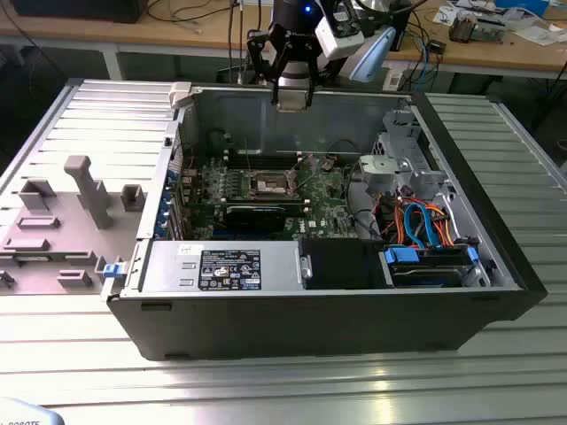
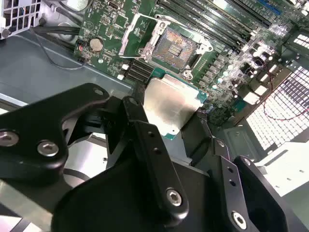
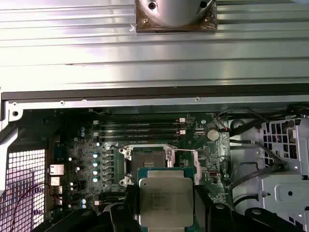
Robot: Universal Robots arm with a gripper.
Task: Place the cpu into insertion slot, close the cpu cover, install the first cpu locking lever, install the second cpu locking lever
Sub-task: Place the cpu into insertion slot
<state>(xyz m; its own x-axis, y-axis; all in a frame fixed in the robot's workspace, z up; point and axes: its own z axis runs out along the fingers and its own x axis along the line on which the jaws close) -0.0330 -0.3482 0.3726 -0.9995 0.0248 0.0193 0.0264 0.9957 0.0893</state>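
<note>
The black two-fingered gripper [image 1: 292,93] [image 2: 169,123] [image 3: 165,212] was clamped on the cpu [image 2: 170,104] [image 3: 165,199], a small flat square chip with a silver-grey metal top. One black finger [image 2: 145,140] pressed on each of two opposite edges, and the chip lay flat between them.

The cpu hung above the insertion slot [image 1: 268,185] [image 2: 176,48] [image 3: 147,157], a square dark-centred socket with a silver metal rim, and was not touching it. In both wrist views the chip sat just beside the slot rather than squarely over it, and the slot's dark centre was bare.

The cpu cover [image 2: 128,33], a thin silver metal frame with a large square cut-out, stood swung up at one side of the slot, with the board visible through its opening.

Around the slot lay the green motherboard [image 1: 328,190], inside an open black computer case [image 1: 354,319]. Long narrow black memory slots [image 2: 207,19] [image 3: 140,128] ran alongside the slot, and a round silver coin battery [image 2: 96,44] [image 3: 213,134] sat near it.
</note>
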